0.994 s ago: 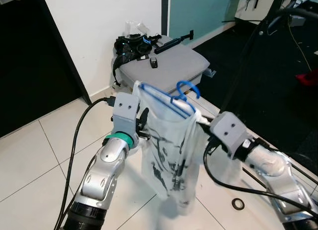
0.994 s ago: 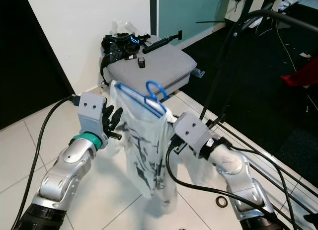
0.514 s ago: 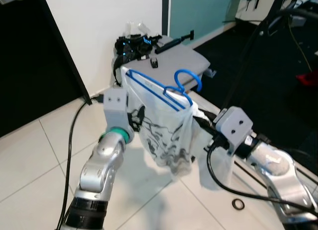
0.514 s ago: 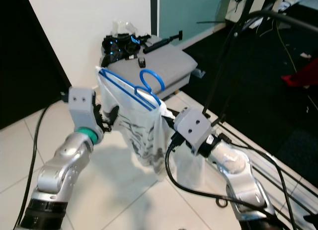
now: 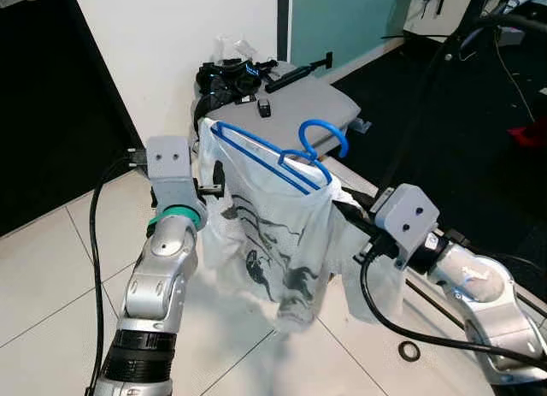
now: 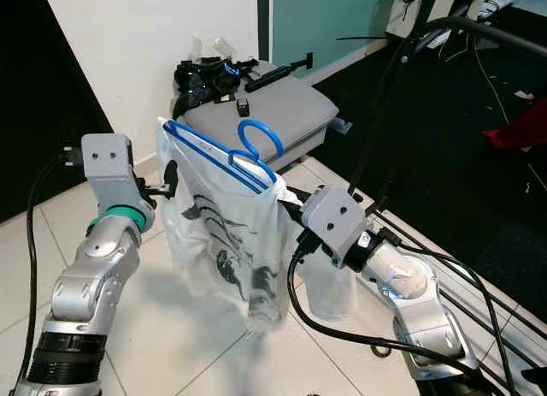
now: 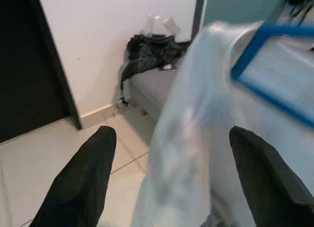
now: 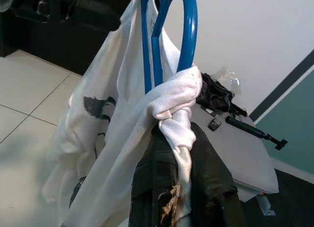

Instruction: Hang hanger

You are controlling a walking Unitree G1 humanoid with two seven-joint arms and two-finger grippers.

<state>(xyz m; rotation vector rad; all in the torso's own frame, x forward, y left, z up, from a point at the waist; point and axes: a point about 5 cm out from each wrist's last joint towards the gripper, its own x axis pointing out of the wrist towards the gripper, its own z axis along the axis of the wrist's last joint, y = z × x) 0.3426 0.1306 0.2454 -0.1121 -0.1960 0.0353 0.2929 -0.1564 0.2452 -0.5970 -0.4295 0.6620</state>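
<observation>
Two pincers: we see both raised over the pale glossy floor tiles (image 5: 51,268), one at each end of the garment.
Hanger: our blue hanger (image 5: 282,152) is thin and angular, with a rounded hook, held in the air in front of the grey padded case (image 5: 291,109).
Shirt: a soft white shirt (image 5: 273,242) with black brush-like print drapes from it, limp and wrinkled.
Right pincer: our right pincer (image 8: 179,153) is clamped on a twisted knot of shirt cloth just below the hook.
Left pincer: our left pincer (image 7: 169,180) stands spread wide, its smooth black fingers (image 7: 88,173) either side of the shirt's shoulder, gripping nothing.
</observation>
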